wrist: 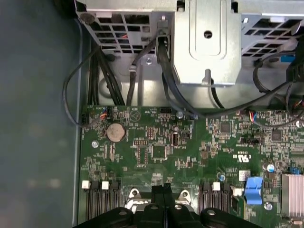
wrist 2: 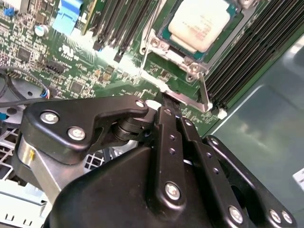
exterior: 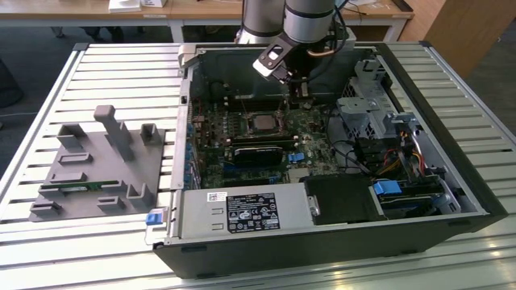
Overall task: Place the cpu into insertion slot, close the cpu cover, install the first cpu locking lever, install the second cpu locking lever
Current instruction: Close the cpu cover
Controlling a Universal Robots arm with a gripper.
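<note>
The small square cpu with a dull silvery-grey metal top (wrist 2: 199,23) sits flat in its socket on the green motherboard (wrist: 156,142), with its whole top face uncovered. In the exterior view it lies near the middle of the board, inside the open black computer case (exterior: 451,199).

The cpu cover, a thin silvery metal frame plate (wrist 2: 183,97), does not lie over the chip. In the second wrist view it appears tipped up at the near side of the socket. It is seen nearly edge-on as a bright strip, so I judge the cover not yet closed. A thin metal locking lever (wrist 2: 204,90) stands up beside that strip, close to the black memory slots (wrist 2: 251,52).

The black two-fingered gripper (wrist 2: 167,110) has its jaws drawn together, with no gap showing between them in either wrist view. The tips meet the cover's bright edge. I cannot tell whether they nip the thin plate or only press against it.

The cover stands between the jaws and the chip. Its long edge runs across the line of the fingers, and the cpu lies just beyond it, straight ahead of the tips.
</note>
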